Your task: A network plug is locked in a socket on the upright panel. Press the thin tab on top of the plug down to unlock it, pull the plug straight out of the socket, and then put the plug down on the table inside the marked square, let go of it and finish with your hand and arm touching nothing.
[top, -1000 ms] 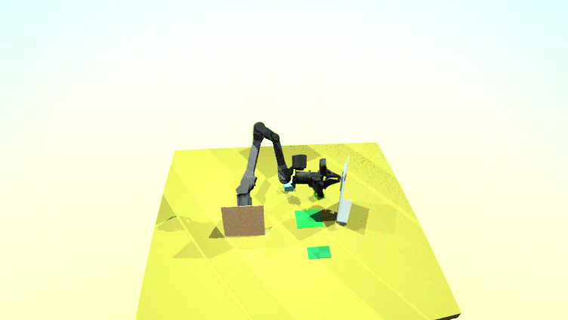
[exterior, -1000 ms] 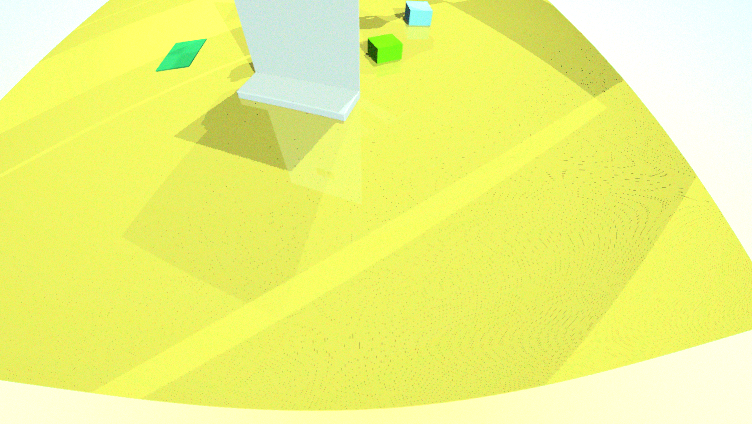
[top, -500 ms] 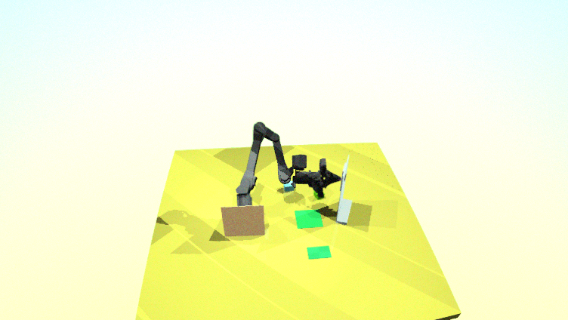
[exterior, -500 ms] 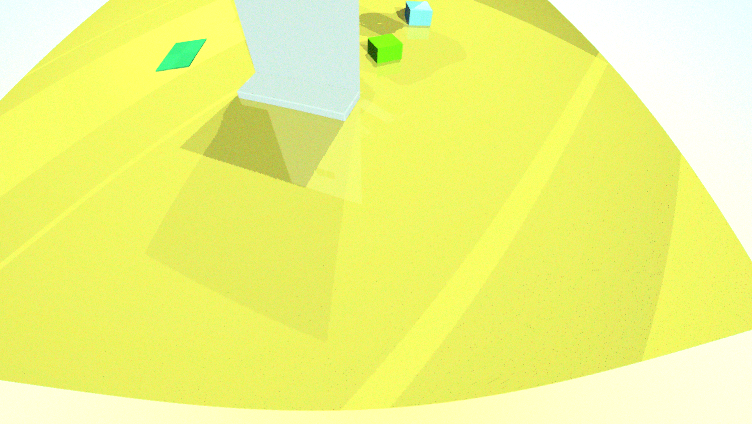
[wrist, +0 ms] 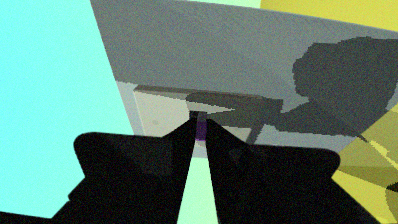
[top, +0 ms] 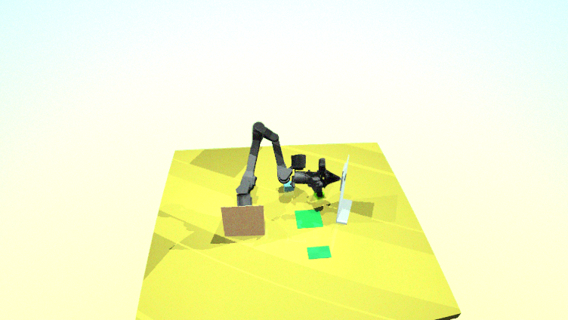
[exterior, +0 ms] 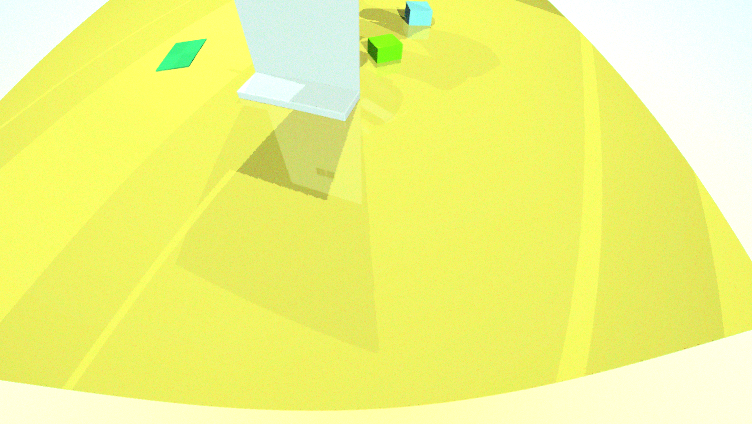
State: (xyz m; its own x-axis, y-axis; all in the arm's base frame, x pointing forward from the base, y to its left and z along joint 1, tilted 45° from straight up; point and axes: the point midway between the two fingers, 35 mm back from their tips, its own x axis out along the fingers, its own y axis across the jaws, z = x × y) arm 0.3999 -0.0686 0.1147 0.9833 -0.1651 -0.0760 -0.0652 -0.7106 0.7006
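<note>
The upright panel (top: 345,170) (exterior: 305,42) (wrist: 200,45) is pale grey and stands on a flat foot. In the wrist view it carries a raised light socket plate (wrist: 162,120). The purple plug (wrist: 201,131) shows as a narrow strip between the fingertips, just in front of the dark socket opening. My gripper (top: 340,179) (wrist: 201,123) is shut on the plug, with its tips right at the plate. The thin tab is hidden by the fingers; how deep the plug sits cannot be told. Two flat green patches, a larger one (top: 308,219) and a smaller one (top: 319,252), lie on the table.
A green cube (top: 319,195) (exterior: 385,49) lies below the gripper. A light blue cube (top: 288,186) (exterior: 419,14) lies below the wrist. A brown rectangular board (top: 243,220) stands in front of the arm's base. The panel's foot (top: 344,211) (exterior: 321,100) rests on the table.
</note>
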